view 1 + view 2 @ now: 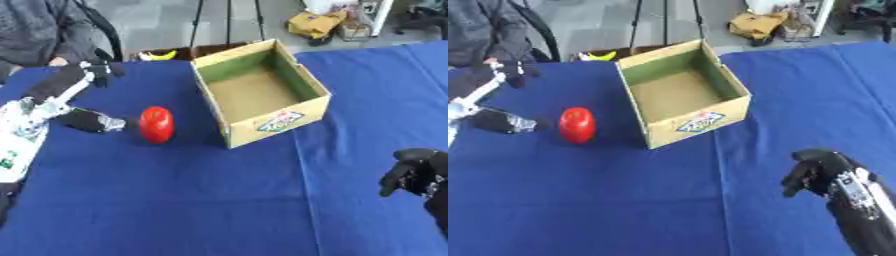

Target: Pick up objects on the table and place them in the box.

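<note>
Reaching beside a red object on a blue-covered worktop, with an open box standing just to its right.

The left hand (87, 95) hovers at the far left of the worktop (219, 200), its fingers (103, 67) stretched out and spread, its thumb (92, 121) pointing toward the red object (157, 124); it grasps nothing and stands apart from the object. The red object, rounded and upright, rests on the blue cloth between the left hand and the cardboard box (271, 120), near the box's left wall but not touching it. The box stands open and turned askew, with a label on its near side; nothing shows inside it. The right hand (811, 175) hangs over the near right of the worktop, its fingers curled inward around nothing, well apart from box and object.
</note>
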You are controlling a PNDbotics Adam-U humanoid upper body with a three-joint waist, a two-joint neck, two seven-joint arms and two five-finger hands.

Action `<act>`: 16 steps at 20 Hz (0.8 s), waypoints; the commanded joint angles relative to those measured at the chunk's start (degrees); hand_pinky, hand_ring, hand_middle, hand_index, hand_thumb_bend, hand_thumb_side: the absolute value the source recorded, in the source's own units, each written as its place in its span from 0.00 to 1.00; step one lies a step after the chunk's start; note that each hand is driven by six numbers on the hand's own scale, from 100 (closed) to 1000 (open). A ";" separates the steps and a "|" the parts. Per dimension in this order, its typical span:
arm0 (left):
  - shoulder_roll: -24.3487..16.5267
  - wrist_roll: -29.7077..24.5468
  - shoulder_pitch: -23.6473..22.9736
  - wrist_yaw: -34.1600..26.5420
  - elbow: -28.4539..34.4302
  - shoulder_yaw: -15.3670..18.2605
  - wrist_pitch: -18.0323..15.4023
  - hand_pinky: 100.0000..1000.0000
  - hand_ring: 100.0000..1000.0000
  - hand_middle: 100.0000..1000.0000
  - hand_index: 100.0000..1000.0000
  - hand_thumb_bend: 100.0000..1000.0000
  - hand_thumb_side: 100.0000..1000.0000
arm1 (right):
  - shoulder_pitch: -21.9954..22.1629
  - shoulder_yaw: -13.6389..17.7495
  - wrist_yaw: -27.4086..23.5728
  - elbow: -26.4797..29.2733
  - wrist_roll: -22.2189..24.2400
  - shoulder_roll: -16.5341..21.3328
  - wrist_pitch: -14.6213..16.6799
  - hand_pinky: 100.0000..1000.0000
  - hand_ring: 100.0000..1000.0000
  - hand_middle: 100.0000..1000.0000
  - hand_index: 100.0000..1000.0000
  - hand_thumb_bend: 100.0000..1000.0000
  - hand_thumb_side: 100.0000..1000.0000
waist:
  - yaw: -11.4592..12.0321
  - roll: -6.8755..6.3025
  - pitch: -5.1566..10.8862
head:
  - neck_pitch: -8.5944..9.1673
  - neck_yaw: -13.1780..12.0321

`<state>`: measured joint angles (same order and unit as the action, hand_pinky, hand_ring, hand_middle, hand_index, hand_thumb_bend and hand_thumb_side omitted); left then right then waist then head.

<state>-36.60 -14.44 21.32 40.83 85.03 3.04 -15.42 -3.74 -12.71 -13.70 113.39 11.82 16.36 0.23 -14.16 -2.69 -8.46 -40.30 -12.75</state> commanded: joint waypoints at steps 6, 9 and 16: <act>1.34 1.60 5.99 6.33 -7.59 -2.78 -0.87 0.57 0.57 0.68 0.82 0.63 0.59 | -0.47 -0.02 -0.25 1.20 0.25 0.37 -0.13 0.44 0.50 0.45 0.69 0.00 0.76 | -0.56 0.05 0.82 | -0.58 -0.69; 2.29 1.59 7.14 7.76 -9.58 -3.41 -1.22 0.56 0.57 0.68 0.81 0.64 0.61 | -0.48 -0.07 -0.28 1.20 0.26 0.32 -0.23 0.44 0.50 0.45 0.69 0.00 0.76 | -0.71 -0.01 0.87 | -0.69 -0.77; 3.64 0.84 8.47 10.37 -12.63 -4.60 -2.86 0.55 0.58 0.68 0.82 0.66 0.64 | -0.50 -0.13 -0.31 1.20 0.27 0.22 -0.39 0.44 0.50 0.45 0.69 0.00 0.77 | -0.97 -0.12 0.88 | -0.79 -0.67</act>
<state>-31.92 -13.58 28.73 50.62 72.29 -1.60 -17.82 -3.76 -12.78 -13.73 113.39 12.05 16.35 -0.07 -15.12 -2.88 -8.42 -40.80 -13.45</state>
